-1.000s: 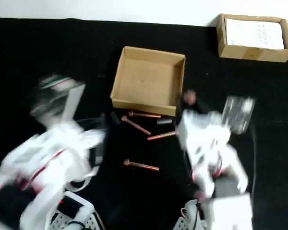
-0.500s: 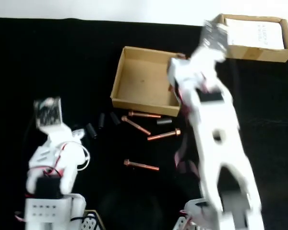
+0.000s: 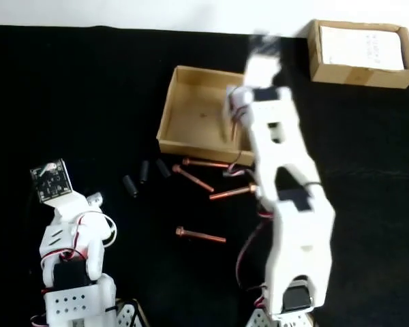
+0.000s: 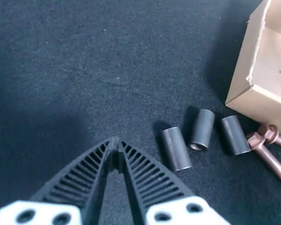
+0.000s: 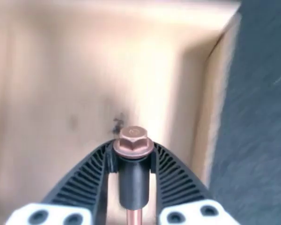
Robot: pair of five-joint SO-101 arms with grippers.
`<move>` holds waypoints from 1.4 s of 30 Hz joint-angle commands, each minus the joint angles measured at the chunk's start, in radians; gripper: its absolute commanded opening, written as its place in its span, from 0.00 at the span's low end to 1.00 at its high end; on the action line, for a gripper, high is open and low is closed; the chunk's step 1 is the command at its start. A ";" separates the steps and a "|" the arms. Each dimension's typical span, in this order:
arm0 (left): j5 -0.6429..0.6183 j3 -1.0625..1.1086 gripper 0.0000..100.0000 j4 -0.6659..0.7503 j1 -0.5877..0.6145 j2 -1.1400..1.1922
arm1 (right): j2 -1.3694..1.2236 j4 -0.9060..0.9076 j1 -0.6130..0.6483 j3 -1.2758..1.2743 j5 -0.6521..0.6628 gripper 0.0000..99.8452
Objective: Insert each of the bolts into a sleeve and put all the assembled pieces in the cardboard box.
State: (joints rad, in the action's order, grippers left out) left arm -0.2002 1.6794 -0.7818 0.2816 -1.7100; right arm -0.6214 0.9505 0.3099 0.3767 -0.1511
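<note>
Right wrist view: R fingers [image 5: 84,183] clamp sleeved bolt [image 5: 133,146] over cardboard box [image 5: 61,70]; L fingers [image 4: 145,180] together near 3 sleeves [image 4: 175,148].

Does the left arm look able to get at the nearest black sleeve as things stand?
Probably yes: its shut claw faces the sleeve over bare cloth, nothing between; it must open first.

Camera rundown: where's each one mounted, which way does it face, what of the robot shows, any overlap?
High view: fixed above, looking down over the table; left arm folded low, right arm stretched to the cardboard box.
Left wrist view: on the left arm, looking past its shut left gripper at three sleeves.
Right wrist view: facing into the box past the right gripper, shut on a sleeved bolt.
Shared: all three see the box.
</note>
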 commanded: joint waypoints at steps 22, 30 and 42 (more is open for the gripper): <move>-0.005 0.022 0.01 0.008 0.001 -0.010 | 0.545 0.817 0.153 0.008 0.020 0.17; -0.005 0.022 0.01 0.006 0.001 -0.010 | 0.644 0.653 0.211 -0.335 -0.313 0.17; -0.005 0.022 0.01 0.006 0.002 -0.010 | 0.644 0.097 0.153 -0.664 -0.784 0.17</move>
State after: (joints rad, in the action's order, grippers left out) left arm -0.2002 1.6794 -0.7818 0.2816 -1.7116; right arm -0.0261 1.1669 0.4910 -0.2417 -0.8907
